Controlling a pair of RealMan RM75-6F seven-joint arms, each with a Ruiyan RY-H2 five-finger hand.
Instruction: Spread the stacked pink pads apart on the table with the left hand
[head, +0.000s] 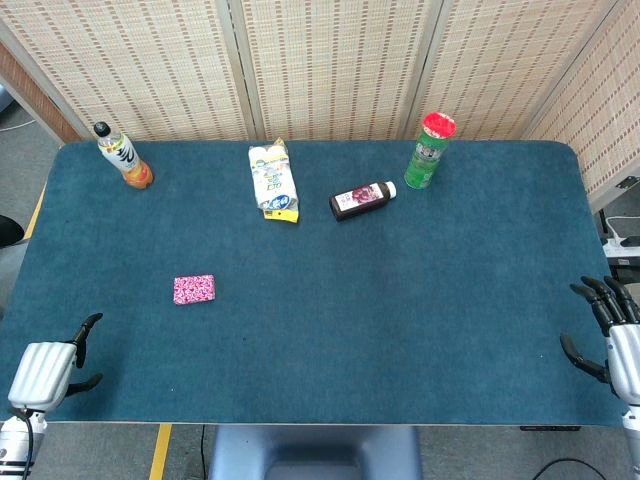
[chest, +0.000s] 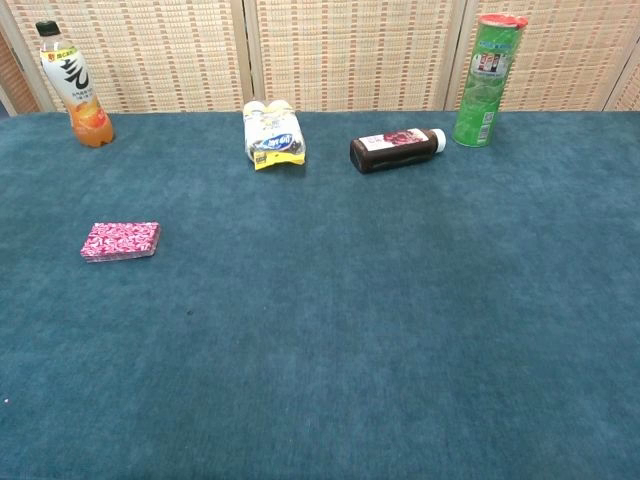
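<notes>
Since the pink pads (head: 193, 289) lie as one neat stack on the blue surface (head: 400, 320), toward the left side and well apart from everything else, we judge the spreading has not yet begun. We read the stack as light and thin — likely soft, flat packets that slide easily over one another but may drag on the napped cloth. Pinching it at the edges would probably lift the whole pile; we think pressing down on the top face and fanning sideways, or peeling the upper pad off at a short edge, suits it better.

Our left hand (head: 45, 372) sits at the near left edge of the surface, nearer the camera than the stack and not touching it; its fingers (head: 88, 324) are apart and hold nothing. Our right hand (head: 615, 345) rests at the near right edge, far from the stack, fingers likewise apart and empty. The chest view shows neither hand.

Along the far side stand the containers. An orange drink bottle (chest: 76, 88) is upright at the far left, capped, with orange liquid showing in its lower part. A dark juice bottle (chest: 397, 150) lies on its side, white cap on, looking full. A green snack canister (chest: 485, 80) stands upright with its red lid closed — we cannot see inside. A wrapped white and yellow packet (chest: 272, 137) lies between the two bottles.
</notes>
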